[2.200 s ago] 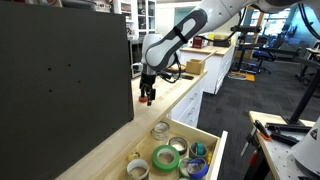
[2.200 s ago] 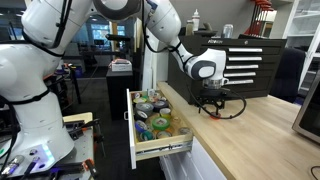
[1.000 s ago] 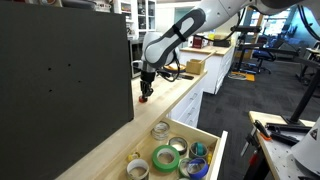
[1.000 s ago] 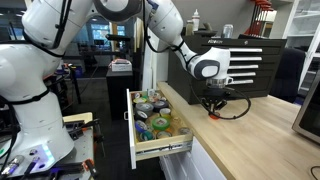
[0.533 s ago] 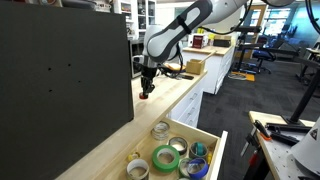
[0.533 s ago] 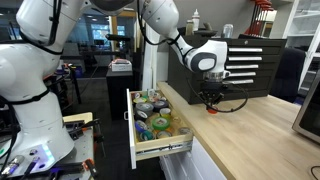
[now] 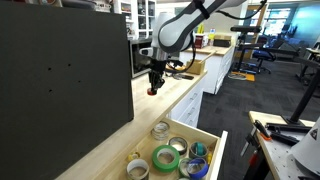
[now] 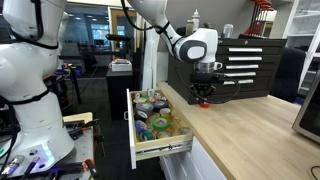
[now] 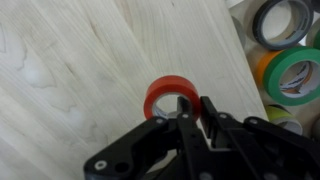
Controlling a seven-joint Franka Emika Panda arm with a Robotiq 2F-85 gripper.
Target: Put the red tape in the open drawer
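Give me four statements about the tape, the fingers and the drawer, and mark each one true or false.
1. The gripper has its fingers shut on the red tape. True.
2. The red tape lies in the open drawer. False: it is held at the gripper, over the wooden countertop.
3. The open drawer holds several tape rolls. True.
4. The green roll sits on the countertop. False: it lies inside the open drawer.
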